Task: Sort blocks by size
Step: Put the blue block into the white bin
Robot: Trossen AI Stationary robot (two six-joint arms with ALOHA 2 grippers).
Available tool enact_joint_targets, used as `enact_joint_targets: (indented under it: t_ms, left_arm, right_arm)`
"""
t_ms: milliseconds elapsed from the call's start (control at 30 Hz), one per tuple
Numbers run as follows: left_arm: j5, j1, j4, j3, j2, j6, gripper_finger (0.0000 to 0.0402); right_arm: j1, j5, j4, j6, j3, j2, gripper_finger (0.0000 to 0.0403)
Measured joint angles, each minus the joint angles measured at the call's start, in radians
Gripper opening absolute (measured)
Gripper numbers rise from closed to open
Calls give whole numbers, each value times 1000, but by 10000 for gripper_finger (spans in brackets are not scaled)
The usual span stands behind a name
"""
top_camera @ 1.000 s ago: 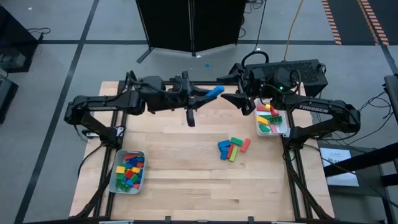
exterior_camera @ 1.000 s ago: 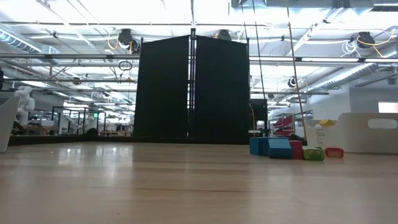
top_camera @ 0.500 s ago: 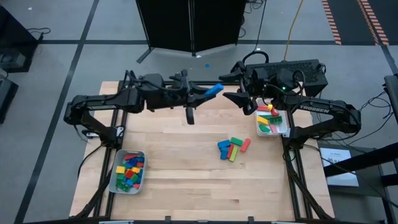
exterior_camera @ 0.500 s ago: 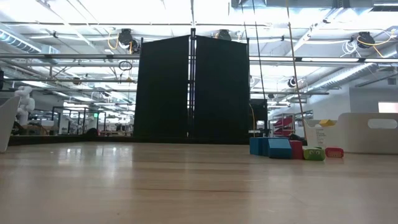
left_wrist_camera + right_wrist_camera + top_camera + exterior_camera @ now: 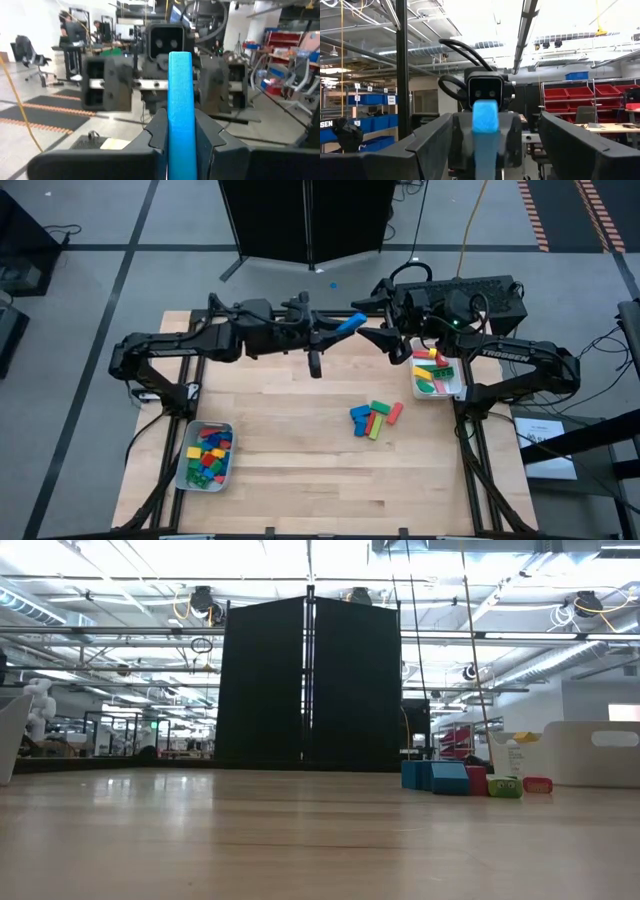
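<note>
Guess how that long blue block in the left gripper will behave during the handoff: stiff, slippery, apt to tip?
The blue block looks rigid: it runs straight out past the left gripper. It is probably light; a hold near one end keeps it level. Its smooth faces may slip or pivot if bumped by the open right gripper.

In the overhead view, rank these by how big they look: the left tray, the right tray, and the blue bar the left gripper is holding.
1. Left tray, largest.
2. Right tray, somewhat smaller.
3. Blue bar in the left gripper, smallest, though it is raised nearer the camera.
</note>
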Motion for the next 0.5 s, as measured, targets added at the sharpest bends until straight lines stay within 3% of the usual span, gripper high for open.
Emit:
enact_joint_targets:
  t_ms: [267, 500]
  left_arm:
    - [2, 1, 10, 0, 11, -3, 41]
    - [2, 1, 13, 0, 10, -1, 41]
  right_arm:
    - [0, -1, 5, -7, 0, 0, 227]
    - [0, -11, -23, -39, 0, 0, 123]
